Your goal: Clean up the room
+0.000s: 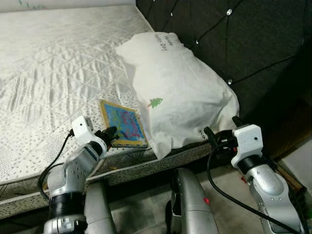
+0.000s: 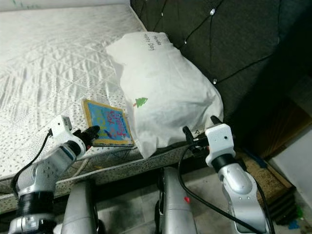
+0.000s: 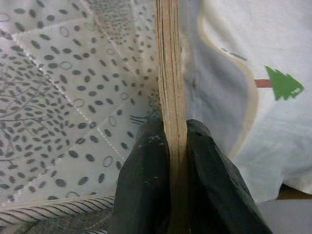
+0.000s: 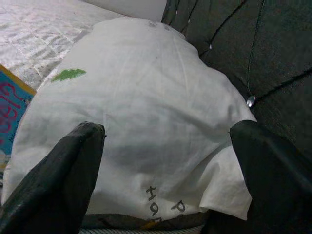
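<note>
Lots of open mattress (image 1: pixel 53 73) is left beyond the pillow (image 1: pixel 178 92). Right behind the pillow, passage is blocked by the headboard (image 1: pixel 253 44).

Pillows: one, white (image 1: pixel 178 92), with one small green tree print (image 1: pixel 156 103)
Books: one, flat and colourful (image 1: pixel 123 123)
Mattresses: one, quilted (image 1: pixel 53 63)
Headboards: one, dark and tufted (image 1: pixel 253 44)
Grippers: two, left gripper (image 1: pixel 110 133) and right gripper (image 1: pixel 220 130)

Mattress (image 1: pixel 58 63): quilted cloth, faint sheen, speckled print near the edge. Pillow (image 1: pixel 180 92): matt white fabric, creased. Book (image 1: pixel 123 123): glossy printed cover, layered paper edges. Headboard (image 1: pixel 243 39): dark tufted upholstery, shiny studs. Left hand (image 3: pixel 178 161) fingers (image 3: pixel 146 180): matt black, slightly rough.
</note>
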Controlling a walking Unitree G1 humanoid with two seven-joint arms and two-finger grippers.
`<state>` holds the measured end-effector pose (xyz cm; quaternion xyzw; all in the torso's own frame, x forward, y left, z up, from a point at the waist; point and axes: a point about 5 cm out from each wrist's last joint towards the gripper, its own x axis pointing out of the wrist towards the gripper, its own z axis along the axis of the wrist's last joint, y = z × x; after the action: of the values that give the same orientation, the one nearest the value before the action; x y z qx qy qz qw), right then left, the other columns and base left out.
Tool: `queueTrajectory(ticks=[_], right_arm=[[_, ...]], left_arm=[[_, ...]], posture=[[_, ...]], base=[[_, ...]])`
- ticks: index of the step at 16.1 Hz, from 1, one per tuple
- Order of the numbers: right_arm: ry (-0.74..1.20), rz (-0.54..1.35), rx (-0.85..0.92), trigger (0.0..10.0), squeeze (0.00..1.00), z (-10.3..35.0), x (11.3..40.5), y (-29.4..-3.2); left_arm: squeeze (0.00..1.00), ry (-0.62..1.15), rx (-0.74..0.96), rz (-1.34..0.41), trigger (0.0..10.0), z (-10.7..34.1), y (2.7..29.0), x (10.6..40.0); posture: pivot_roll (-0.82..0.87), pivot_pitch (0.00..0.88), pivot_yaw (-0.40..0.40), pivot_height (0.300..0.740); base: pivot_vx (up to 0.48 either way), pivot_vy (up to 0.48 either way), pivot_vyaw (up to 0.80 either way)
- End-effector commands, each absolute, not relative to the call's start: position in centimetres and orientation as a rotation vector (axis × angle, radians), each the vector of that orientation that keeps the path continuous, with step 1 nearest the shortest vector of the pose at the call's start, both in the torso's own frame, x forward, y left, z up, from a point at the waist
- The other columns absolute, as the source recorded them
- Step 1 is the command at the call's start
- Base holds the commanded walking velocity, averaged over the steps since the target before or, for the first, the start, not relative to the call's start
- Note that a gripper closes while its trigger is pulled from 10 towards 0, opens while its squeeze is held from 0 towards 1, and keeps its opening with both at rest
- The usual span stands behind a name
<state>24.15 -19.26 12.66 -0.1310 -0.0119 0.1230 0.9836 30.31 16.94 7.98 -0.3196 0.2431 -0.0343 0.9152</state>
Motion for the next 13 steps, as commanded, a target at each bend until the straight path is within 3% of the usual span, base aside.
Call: queueTrajectory(ticks=[1, 8, 13], right_arm=[[-0.043, 0.238, -0.277, 10.0, 0.00, 13.6, 24.3, -19.6], [-0.052, 0.241, -0.301, 10.0, 0.00, 14.7, 24.3, -19.8], [-0.052, 0.255, -0.317, 10.0, 0.00, 15.0, 24.7, -19.9]], left_arm=[[0.00, 0.606, -0.631, -0.084, 10.0, 6.2, 15.9, 30.2], [0.00, 0.614, -0.565, -0.104, 10.0, 6.6, 17.1, 33.9], [0.00, 0.682, -0.553, -0.317, 10.0, 6.7, 13.4, 34.6]], posture=[[-0.16, 0.078, -0.091, 0.533], [-0.20, 0.072, -0.114, 0.533], [-0.21, 0.065, -0.130, 0.533]], base=[[0.000, 0.000, 0.00], [0.000, 0.000, 0.00], [0.000, 0.000, 0.00]])
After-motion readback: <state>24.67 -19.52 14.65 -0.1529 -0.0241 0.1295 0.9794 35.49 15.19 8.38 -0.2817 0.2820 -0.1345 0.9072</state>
